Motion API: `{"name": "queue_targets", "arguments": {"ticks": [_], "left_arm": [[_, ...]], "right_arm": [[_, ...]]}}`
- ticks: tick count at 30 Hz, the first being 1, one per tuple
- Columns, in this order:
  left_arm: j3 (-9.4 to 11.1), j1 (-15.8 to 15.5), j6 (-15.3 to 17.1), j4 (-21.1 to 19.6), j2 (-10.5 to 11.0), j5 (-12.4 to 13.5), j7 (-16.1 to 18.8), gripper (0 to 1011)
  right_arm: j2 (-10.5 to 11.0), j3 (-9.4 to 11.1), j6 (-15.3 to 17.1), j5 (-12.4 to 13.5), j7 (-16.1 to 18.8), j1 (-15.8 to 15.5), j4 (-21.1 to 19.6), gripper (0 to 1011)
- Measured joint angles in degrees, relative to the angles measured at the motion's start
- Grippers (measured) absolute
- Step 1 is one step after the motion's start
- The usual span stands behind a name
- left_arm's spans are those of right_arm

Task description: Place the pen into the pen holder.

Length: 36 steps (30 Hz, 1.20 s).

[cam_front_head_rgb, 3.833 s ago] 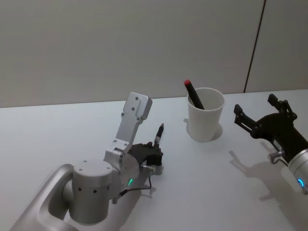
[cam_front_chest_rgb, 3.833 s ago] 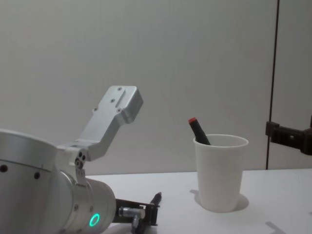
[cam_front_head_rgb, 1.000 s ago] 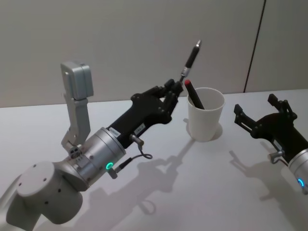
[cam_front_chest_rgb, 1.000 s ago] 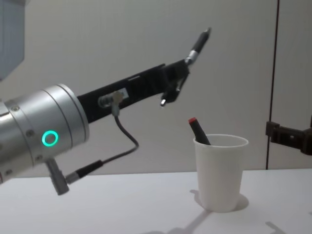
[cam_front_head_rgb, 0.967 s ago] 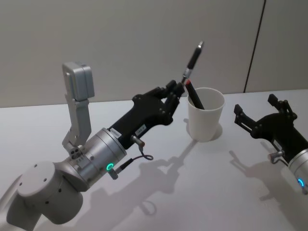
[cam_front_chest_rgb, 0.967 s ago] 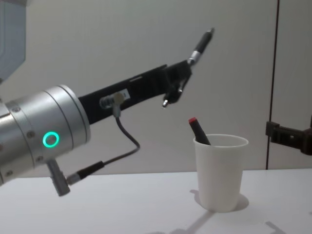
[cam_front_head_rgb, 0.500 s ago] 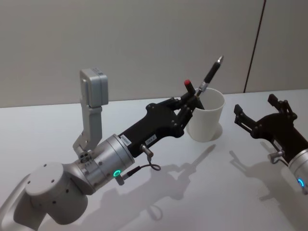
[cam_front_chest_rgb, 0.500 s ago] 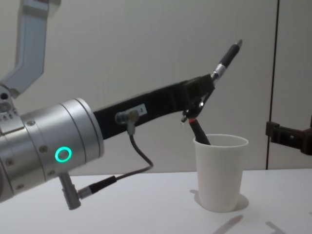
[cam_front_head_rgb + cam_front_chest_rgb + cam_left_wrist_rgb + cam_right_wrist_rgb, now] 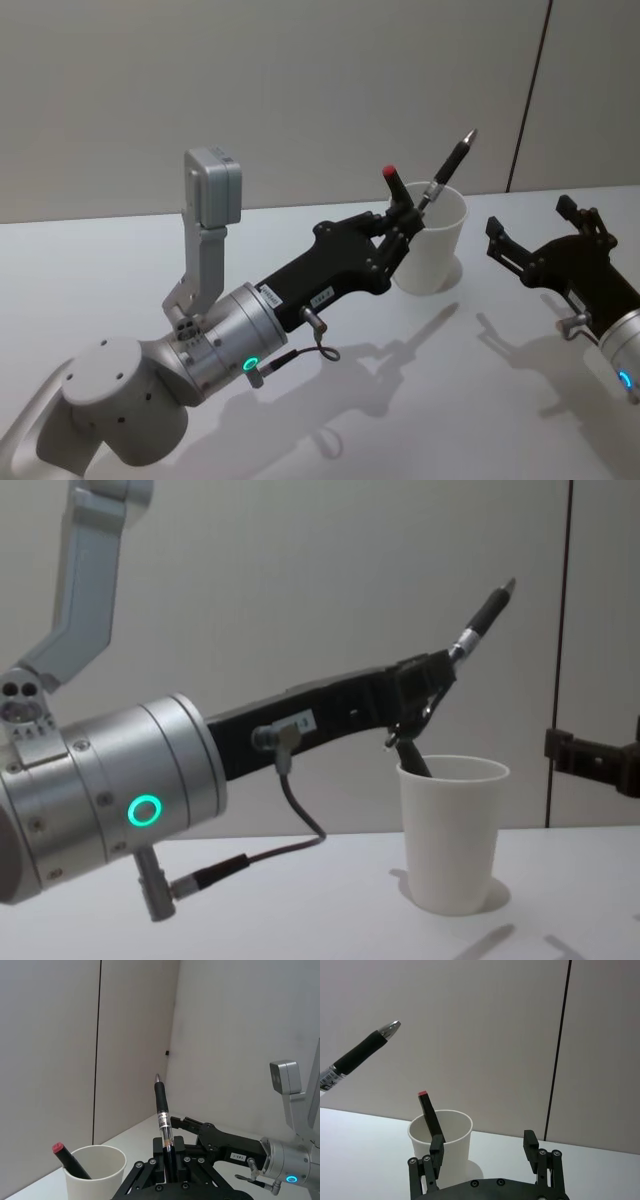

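**Pen held at the cup rim, not yet released**

The left gripper (image 9: 404, 226) is clamped on the lower barrel of the pen (image 9: 446, 163), with its jaws closed against it, as the left wrist view shows. From the grip the pen runs up and away from the arm, silver tip uppermost. Its long axis is strongly tilted rather than upright and leans out over the cup.

The cup (image 9: 440, 264) stands upright on the table (image 9: 400, 400), just below and just beyond the gripper. In the chest view the fingers hang close above the rim on its left side; whether they touch it cannot be told. A red-capped marker (image 9: 391, 177) already leans inside the cup against that same left side, and in the head view its cap shows just above the fingers.

The right gripper (image 9: 530, 218) hangs beyond the cup, on its right. Its jaws are spread and empty, and it is near the cup but apart from it. The left arm is the one at the cup, and it carries the pen.

Judged stage: transport is all but finished and insertion has not begun. The deciding relation is that the mouth lies below the pen's held end, while the free end points up and past the cup. The next move probably calls for bringing the lower end over the open part of the mouth, clear of the marker, before the jaws part. Released at this tilt, the pen might strike the rim or tip the light cup.
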State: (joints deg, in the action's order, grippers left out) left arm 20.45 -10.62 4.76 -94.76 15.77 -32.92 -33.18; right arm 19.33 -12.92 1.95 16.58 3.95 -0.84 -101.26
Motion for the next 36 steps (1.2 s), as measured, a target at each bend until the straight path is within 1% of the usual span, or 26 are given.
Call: {"name": "queue_targets", "arguments": {"ticks": [6,7,8,11,14,15,16,17,20,21,23,24,28,29,30,32,35,36], "left_arm": [[0.11,-0.08,0.04,0.17,-0.03,0.27,-0.16,129],[0.11,-0.09,0.04,0.18,-0.03,0.3,-0.17,129],[0.12,-0.09,0.05,0.2,-0.04,0.32,-0.19,129],[0.16,-0.11,0.07,0.23,-0.05,0.4,-0.23,129],[0.18,-0.13,0.09,0.27,-0.06,0.47,-0.27,129],[0.18,-0.13,0.09,0.28,-0.07,0.48,-0.27,129],[0.19,-0.14,0.11,0.29,-0.08,0.51,-0.28,129],[0.19,-0.14,0.11,0.3,-0.08,0.53,-0.28,129],[0.21,-0.15,0.11,0.32,-0.1,0.57,-0.3,129],[0.22,-0.16,0.11,0.33,-0.1,0.57,-0.3,129],[0.23,-0.17,0.11,0.34,-0.11,0.6,-0.31,128],[0.24,-0.17,0.11,0.34,-0.11,0.6,-0.32,129],[0.26,-0.19,0.11,0.37,-0.11,0.64,-0.35,129],[0.26,-0.19,0.11,0.38,-0.11,0.65,-0.35,128],[0.26,-0.19,0.12,0.38,-0.11,0.65,-0.35,129],[0.26,-0.19,0.11,0.39,-0.11,0.67,-0.36,129],[0.26,-0.19,0.11,0.39,-0.11,0.68,-0.38,129],[0.26,-0.19,0.1,0.39,-0.11,0.68,-0.38,128]], "right_arm": [[0.16,0.25,-0.24,1.86,1.39,-0.2,-0.43,1002],[0.25,0.36,-0.32,2.64,1.95,-0.3,-0.65,1002],[0.25,0.36,-0.32,2.64,1.95,-0.3,-0.65,1002],[0.47,0.63,-0.44,5.03,3.37,-0.61,-1.24,1002],[0.65,0.85,-0.47,6.58,4.19,-0.85,-1.68,1001],[0.76,0.99,-0.48,7.96,4.88,-1.01,-1.96,1002],[0.85,1.08,-0.48,8.55,5.16,-1.12,-2.15,1001],[0.99,1.24,-0.48,9.92,5.78,-1.31,-2.48,1001],[1.25,1.53,-0.38,11.92,6.57,-1.62,-3.05,1002],[1.44,1.73,-0.28,13.23,7.08,-1.84,-3.42,1002],[1.65,1.94,-0.09,14.91,7.7,-2.06,-3.8,1001],[1.92,2.22,0.17,16.68,8.3,-2.33,-4.24,1002],[2.46,2.75,0.79,20.09,9.37,-2.86,-5.06,1002],[2.74,3.01,1.19,21.79,9.89,-3.1,-5.43,1002],[2.89,3.14,1.4,22.61,10.12,-3.23,-5.62,1001],[3.54,3.73,2.41,26.37,11.16,-3.74,-6.35,1002],[4.07,4.23,3.16,29.04,11.83,-4.12,-6.85,1002],[4.39,4.52,3.75,30.88,12.31,-4.33,-7.13,1002]]}}
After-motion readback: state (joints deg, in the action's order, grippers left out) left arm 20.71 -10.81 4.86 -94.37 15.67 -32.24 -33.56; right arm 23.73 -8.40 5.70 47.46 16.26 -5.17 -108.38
